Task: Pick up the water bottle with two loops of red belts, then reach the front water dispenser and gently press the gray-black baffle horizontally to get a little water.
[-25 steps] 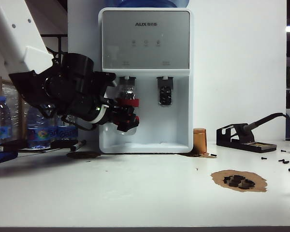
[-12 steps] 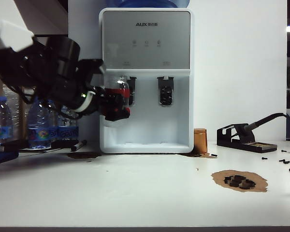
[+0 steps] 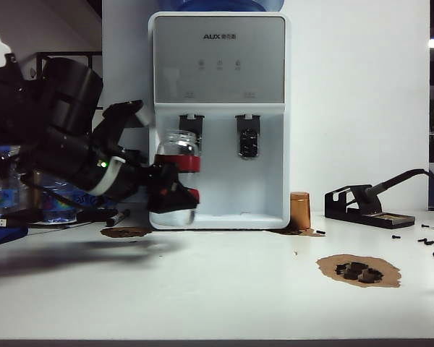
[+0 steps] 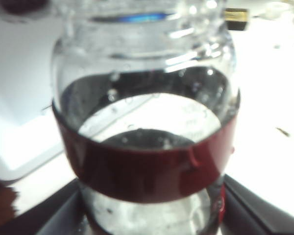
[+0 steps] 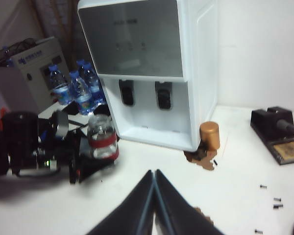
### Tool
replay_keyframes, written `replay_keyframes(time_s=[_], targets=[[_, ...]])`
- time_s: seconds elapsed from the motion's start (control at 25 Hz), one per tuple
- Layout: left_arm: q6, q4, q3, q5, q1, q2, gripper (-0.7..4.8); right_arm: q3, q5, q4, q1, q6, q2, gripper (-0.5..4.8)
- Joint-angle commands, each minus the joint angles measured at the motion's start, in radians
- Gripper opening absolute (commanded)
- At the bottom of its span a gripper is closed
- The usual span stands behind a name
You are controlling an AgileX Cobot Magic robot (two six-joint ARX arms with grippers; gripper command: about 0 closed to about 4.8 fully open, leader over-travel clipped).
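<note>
The tall white water dispenser (image 3: 218, 119) stood at the table's back. Before its left side, the black left gripper (image 3: 166, 194) clamped the clear red-banded glass water bottle (image 3: 179, 173) upright. The right gripper (image 5: 154, 196) hung pressed together, well apart.

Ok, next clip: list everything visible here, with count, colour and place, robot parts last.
water bottle: one, clear with red bands, held off the table left of the dispenser bay
water dispenser: one, white and silver-gray, centre back
paddle taps: two, dark, under the panel
plastic bottles: three or more, blue-capped, left of dispenser
copper-coloured cylinder: one, right of dispenser
soldering stand: one, black, far right
marker: one, black, left
screws: several, black, right edge
left gripper: black, clamped on the bottle
right gripper: dark, shut, over the near table
</note>
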Motion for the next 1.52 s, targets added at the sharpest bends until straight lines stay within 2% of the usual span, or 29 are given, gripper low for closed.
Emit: replay_keyframes(time_s=[0.04,0.16,0.32,0.48,0.68,0.88,0.92,0.96,1.0,1.04,1.24,1.32,1.52], targets=[[-0.003,0.128,-0.065,0.040,-0.070,-0.011,-0.05,-0.040,-0.031,0.021,0.001,0.012,-0.072,-0.02],[-0.043,0.177,-0.106,0.023,-0.146,-0.011,-0.05,-0.121,-0.077,0.051,0.001,0.105,-0.168,-0.02],[-0.045,0.201,-0.154,-0.020,-0.217,-0.011,-0.05,-0.249,-0.142,0.167,0.001,0.272,-0.261,-0.02],[-0.048,0.222,-0.216,-0.024,-0.254,-0.010,-0.05,-0.310,-0.143,0.201,0.001,0.282,-0.278,-0.02],[-0.049,0.218,-0.247,-0.020,-0.255,-0.010,-0.05,-0.381,-0.142,0.286,0.001,0.259,-0.278,-0.02],[-0.016,0.153,-0.258,-0.024,-0.254,-0.008,0.01,-0.445,-0.135,0.275,0.001,0.249,-0.278,-0.02],[-0.013,0.142,-0.258,-0.024,-0.253,-0.008,0.51,-0.455,-0.136,0.274,0.001,0.248,-0.278,-0.02],[-0.012,0.140,-0.258,-0.024,-0.253,-0.008,1.49,-0.466,-0.135,0.274,0.001,0.248,-0.278,-0.02],[-0.010,0.140,-0.257,-0.023,-0.253,-0.008,2.60,-0.477,-0.136,0.280,0.001,0.248,-0.278,-0.02],[0.009,0.151,-0.257,-0.020,-0.253,-0.008,3.98,-0.495,-0.135,0.289,0.001,0.248,-0.278,-0.02],[0.010,0.199,-0.257,-0.019,-0.253,-0.008,4.12,-0.557,-0.136,0.348,0.002,0.248,-0.278,-0.02],[0.010,0.203,-0.257,-0.001,-0.253,-0.008,4.79,-0.595,-0.142,0.359,0.002,0.248,-0.278,-0.02],[0.048,0.117,-0.259,0.063,-0.221,-0.010,4.79,-0.657,-0.199,0.409,0.002,0.210,-0.279,-0.02]])
